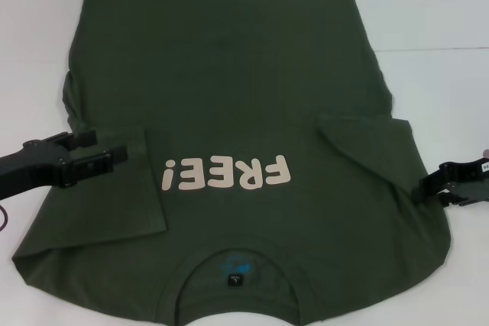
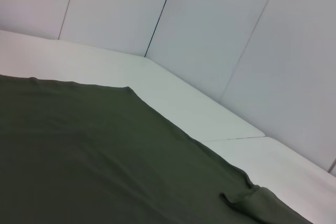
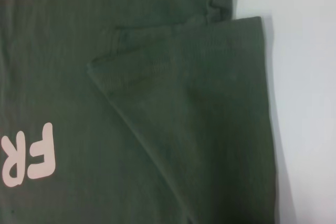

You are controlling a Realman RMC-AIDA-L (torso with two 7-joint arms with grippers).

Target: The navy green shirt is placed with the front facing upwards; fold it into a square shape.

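Here, one navy green shirt [image 1: 229,97], both sleeves folded in, two claws, left claw [image 1: 122,150] spread, right claw [image 1: 422,188] at the shirt's right edge

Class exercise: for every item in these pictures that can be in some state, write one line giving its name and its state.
navy green shirt: spread flat on the white table, print side up, collar nearest the robot, both sleeves folded inward.
left sleeve: folded over the chest.
right sleeve: folded inward, creased diagonally.
left gripper: open, over the left sleeve.
right gripper: at the shirt's right edge.

We read cream "FREE!" on the dark olive-green cotton T-shirt [image 1: 229,74] chest, between both pincers; the small dark neck label [image 1: 235,280] is illegible.
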